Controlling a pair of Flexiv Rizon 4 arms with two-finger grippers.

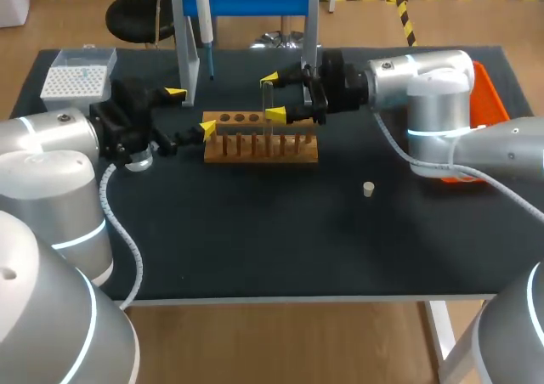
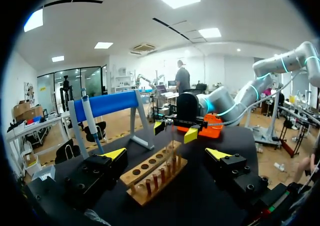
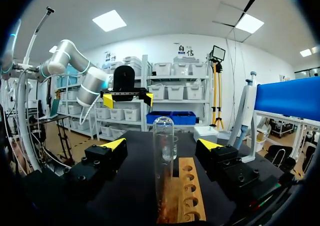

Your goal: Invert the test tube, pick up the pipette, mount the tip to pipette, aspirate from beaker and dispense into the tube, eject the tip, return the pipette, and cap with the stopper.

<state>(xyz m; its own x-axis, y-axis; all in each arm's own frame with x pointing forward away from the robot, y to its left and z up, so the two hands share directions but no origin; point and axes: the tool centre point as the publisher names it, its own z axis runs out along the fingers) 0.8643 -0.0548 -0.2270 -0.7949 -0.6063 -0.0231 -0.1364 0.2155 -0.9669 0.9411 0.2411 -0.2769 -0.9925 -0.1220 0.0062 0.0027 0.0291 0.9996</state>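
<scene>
A clear test tube (image 3: 163, 156) stands round end up on the wooden rack (image 1: 261, 149). My right gripper (image 1: 274, 96) is open around it, one yellow-tipped finger on each side with gaps to the glass. My left gripper (image 1: 191, 110) is open at the rack's left end and holds nothing; in its own view the rack (image 2: 150, 178) lies ahead between its fingers. The pipette (image 1: 204, 19) hangs on the blue stand behind the rack. A small pale stopper (image 1: 368, 189) lies on the mat to the right of the rack.
A white tip box (image 1: 78, 78) sits at the back left corner. An orange tray (image 1: 489, 91) lies at the right edge behind my right arm. The blue stand's legs (image 1: 185, 40) rise just behind the rack.
</scene>
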